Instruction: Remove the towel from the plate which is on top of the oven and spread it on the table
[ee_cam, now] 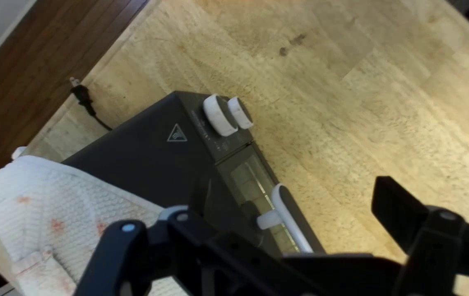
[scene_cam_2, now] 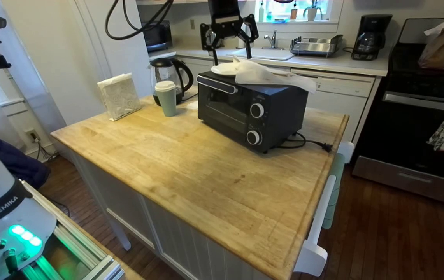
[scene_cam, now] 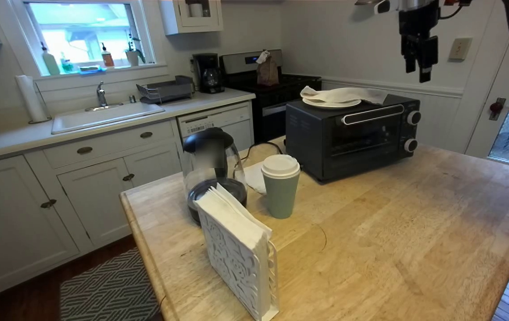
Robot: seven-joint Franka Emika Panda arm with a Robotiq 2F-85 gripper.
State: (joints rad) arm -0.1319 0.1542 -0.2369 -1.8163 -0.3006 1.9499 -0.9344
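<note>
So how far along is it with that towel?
Nothing looks done: the towel lies partly on the plate atop the oven. In hand: nothing; the open gripper hangs higher, empty. Left: lift the towel off and spread it on the table.

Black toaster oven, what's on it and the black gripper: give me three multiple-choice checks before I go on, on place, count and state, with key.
1. Where is the white cloth towel?
A) in the white sink
B) on the wooden table
C) partly on the white plate atop the toaster oven

2. How many round white-rimmed knobs has the oven?
A) one
B) two
C) five

3. How does the black gripper stand?
A) open, holding nothing
B) shut on the towel
C) shut, empty

1 C: both exterior views show it over plate and oven top.
2 B: both exterior views show one above another.
3 A: the wrist view shows jaws wide apart, nothing gripped.
</note>
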